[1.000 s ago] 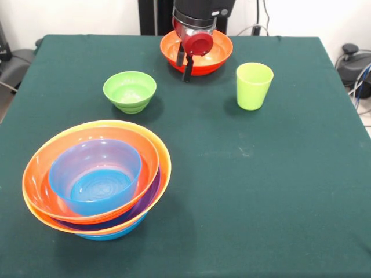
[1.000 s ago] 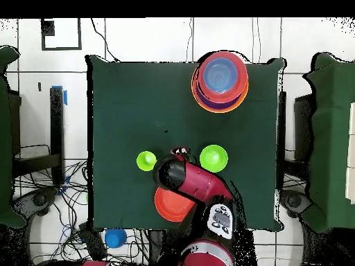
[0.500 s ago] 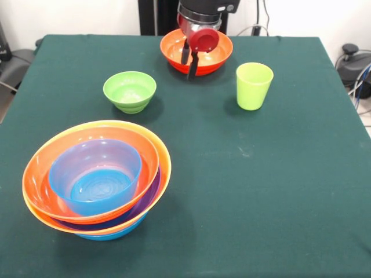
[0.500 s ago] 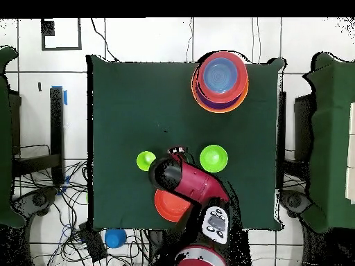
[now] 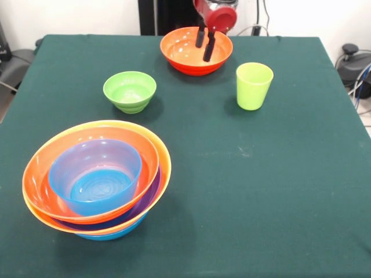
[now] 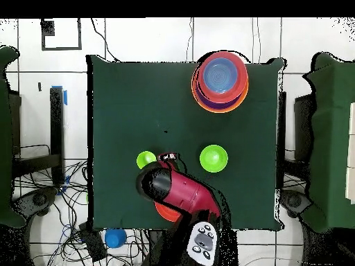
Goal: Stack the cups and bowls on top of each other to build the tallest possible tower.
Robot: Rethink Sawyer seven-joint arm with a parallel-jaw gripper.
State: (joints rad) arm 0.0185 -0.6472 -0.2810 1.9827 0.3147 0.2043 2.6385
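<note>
Above the glossy round red-orange bowl [image 5: 196, 51] — jaws slightly parted, empty — hangs the gripper [image 5: 205, 45].

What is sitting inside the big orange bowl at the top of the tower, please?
A blue bowl nests inside the top orange bowl of the tower. Its inside looks empty. Purple, orange and blue rims show beneath; how many bowls lie under them is covered.

The table [image 5: 278, 191] wears a dark green cloth. The tower [image 5: 95, 179] shows a blue bowl inside, then orange, purple and orange rims, blue beneath. The small bowl [image 5: 130, 90] and the cup [image 5: 253, 85] are lime green. The lone bowl [image 5: 188, 52] is red-orange. The gripper [image 5: 205, 45] has black fingers under a red cap.
</note>
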